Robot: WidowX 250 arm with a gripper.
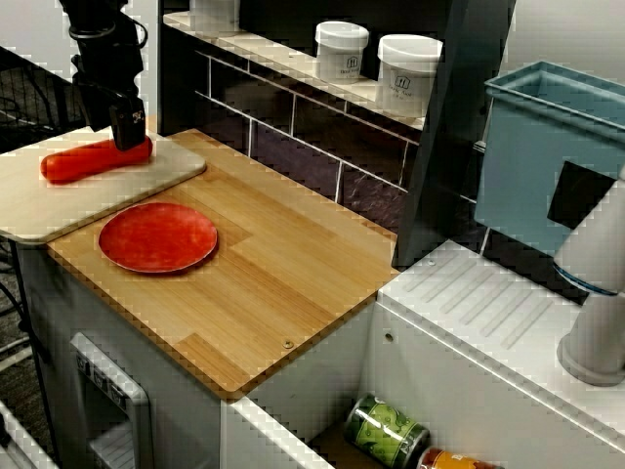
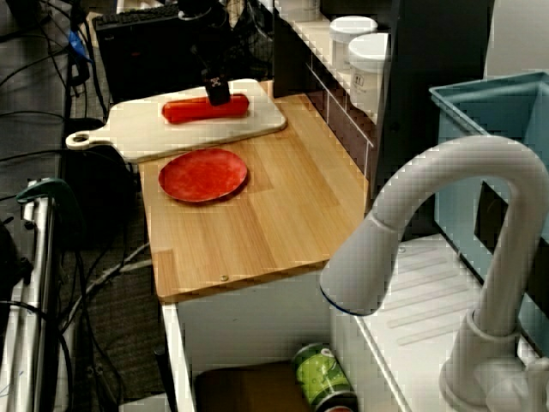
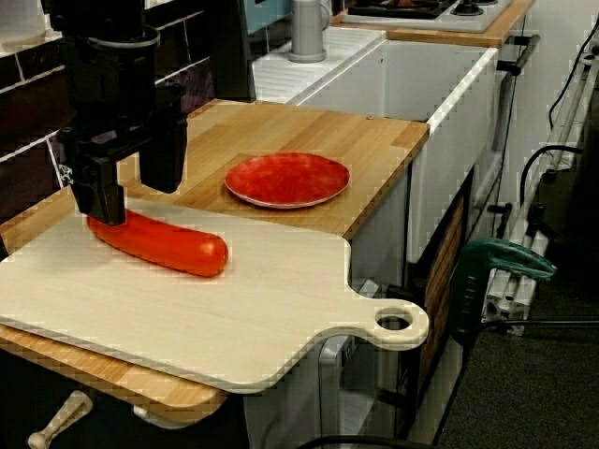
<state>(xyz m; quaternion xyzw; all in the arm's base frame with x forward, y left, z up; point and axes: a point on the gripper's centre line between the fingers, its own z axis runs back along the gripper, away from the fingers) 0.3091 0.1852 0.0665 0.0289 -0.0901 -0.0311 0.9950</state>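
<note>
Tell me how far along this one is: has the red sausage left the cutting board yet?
Not yet. Done: the gripper is down at one end of the red sausage, straddling it. In hand: the grasp; the jaws have not closed on it yet. Left: the sausage lies flat on the cutting board, not lifted, and the red plate beside the board is bare.

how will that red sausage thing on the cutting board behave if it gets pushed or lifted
The red sausage looks round and smooth, so a sideways push would probably roll it across the flat cutting board. Its glossy skin may be slippery in the gripper, whose fingers stand at one end. Lifted by that end, it might tilt or sag.
</note>
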